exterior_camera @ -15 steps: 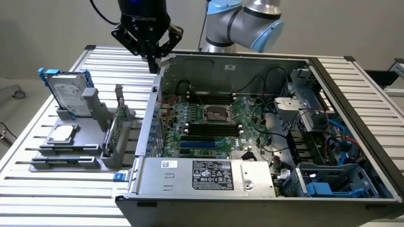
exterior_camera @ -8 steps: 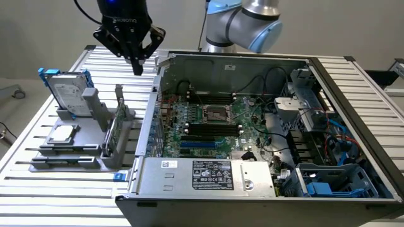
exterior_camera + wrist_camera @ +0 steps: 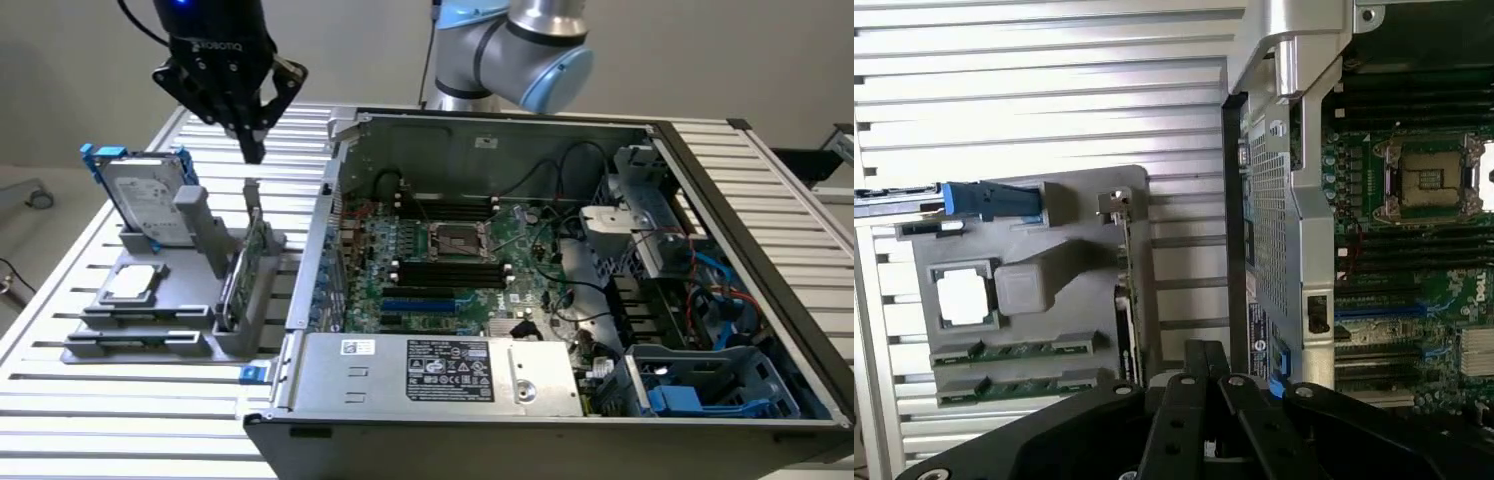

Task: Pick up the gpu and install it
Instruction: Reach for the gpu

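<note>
Gripper point(image 3: 251, 148) (fingers pinched together) hovers above gpu point(image 3: 240, 272) standing in gray holder point(image 3: 147, 347).

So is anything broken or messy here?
Nothing stands out. The gpu stands upright in its slot on the gray holder, the hard drive stands in its own slot, and the closed fingers hang above the gpu. The computer case lies open.

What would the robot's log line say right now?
gripper: shut, empty | position: above gpu | gpu: upright in grey holder
</note>
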Controlling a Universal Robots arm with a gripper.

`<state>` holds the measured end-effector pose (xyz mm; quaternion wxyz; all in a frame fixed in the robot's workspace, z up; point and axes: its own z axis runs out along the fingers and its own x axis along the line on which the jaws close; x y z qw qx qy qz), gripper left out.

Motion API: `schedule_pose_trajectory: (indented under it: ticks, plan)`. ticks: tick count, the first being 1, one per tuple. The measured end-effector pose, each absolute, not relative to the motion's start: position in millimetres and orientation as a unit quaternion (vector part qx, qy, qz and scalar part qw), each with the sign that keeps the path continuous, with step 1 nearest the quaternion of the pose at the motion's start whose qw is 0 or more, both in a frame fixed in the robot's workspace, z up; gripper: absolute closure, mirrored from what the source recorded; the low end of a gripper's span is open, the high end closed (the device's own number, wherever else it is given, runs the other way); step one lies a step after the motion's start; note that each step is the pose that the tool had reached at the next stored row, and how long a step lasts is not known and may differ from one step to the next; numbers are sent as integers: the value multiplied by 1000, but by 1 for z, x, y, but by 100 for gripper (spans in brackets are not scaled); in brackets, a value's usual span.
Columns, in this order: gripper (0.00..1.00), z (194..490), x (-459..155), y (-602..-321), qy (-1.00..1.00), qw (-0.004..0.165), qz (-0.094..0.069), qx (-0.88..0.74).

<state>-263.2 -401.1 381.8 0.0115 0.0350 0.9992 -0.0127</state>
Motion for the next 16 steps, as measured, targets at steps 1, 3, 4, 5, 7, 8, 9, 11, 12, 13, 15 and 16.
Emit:
schedule_pose_trajectory:
  ticks: [1, 3, 4, 5, 7, 8, 9, 11, 12, 13, 15, 16]
  plan:
    - [89, 382, -268, -401, 999, 12, -14, 35]
    - [89, 381, -277, -401, 999, 12, -18, 35]
    - [89, 380, -281, -401, 999, 12, -20, 35]
    - [89, 380, -286, -401, 999, 12, -22, 35]
    - [89, 379, -295, -401, 999, 12, -25, 35]
    - [89, 379, -299, -401, 999, 12, -27, 35]
    - [89, 378, -304, -401, 999, 12, -28, 35]
    - [89, 376, -313, -401, 999, 12, -28, 35]
    - [89, 376, -318, -401, 999, 12, -28, 35]
    - [89, 376, -320, -401, 999, 12, -28, 35]
    - [89, 376, -320, -401, 999, 12, -28, 35]
    - [89, 376, -320, -401, 999, 12, -28, 35]
